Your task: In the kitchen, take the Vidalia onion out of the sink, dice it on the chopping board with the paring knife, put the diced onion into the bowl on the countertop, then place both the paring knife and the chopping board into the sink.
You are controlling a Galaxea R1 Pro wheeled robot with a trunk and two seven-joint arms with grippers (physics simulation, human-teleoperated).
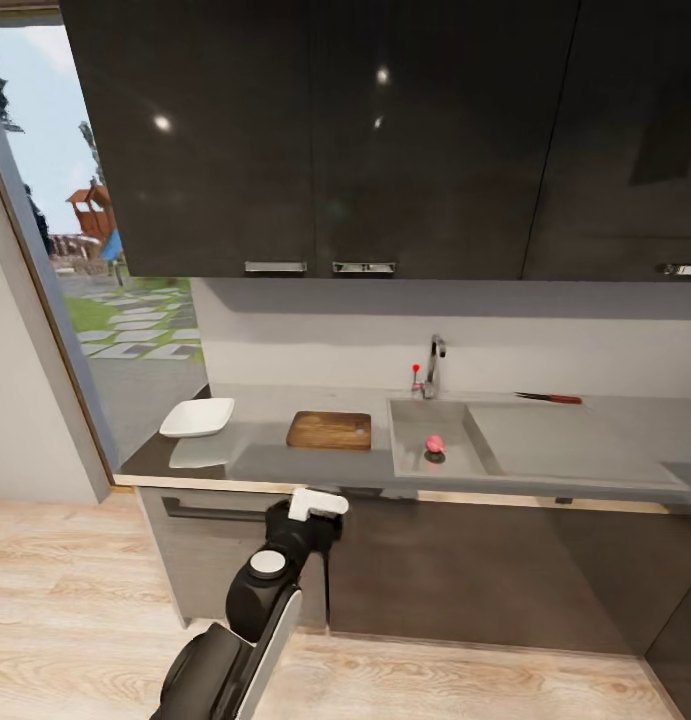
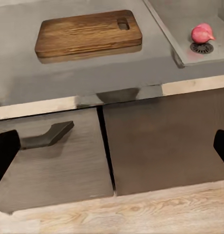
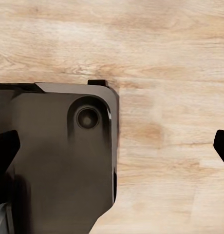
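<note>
We see the Vidalia onion (image 1: 434, 443) lying in the sink (image 1: 410, 415), touching the round drain (image 2: 202, 48). At nine o'clock from the sink, the chopping board (image 1: 329, 430) rests flat on the table (image 1: 275, 462), and the bowl (image 1: 197, 417) sits farther out at nine o'clock. The paring knife (image 1: 551, 398) lies at two o'clock from the onion, behind the drainboard (image 1: 565, 440). Our left pincer (image 2: 112, 146) hangs before the cabinet fronts (image 2: 160, 141), spread wide and holding nothing. Our right pincer (image 3: 112, 144) is likewise wide apart and bare, over the wooden floor (image 3: 165, 48).
</note>
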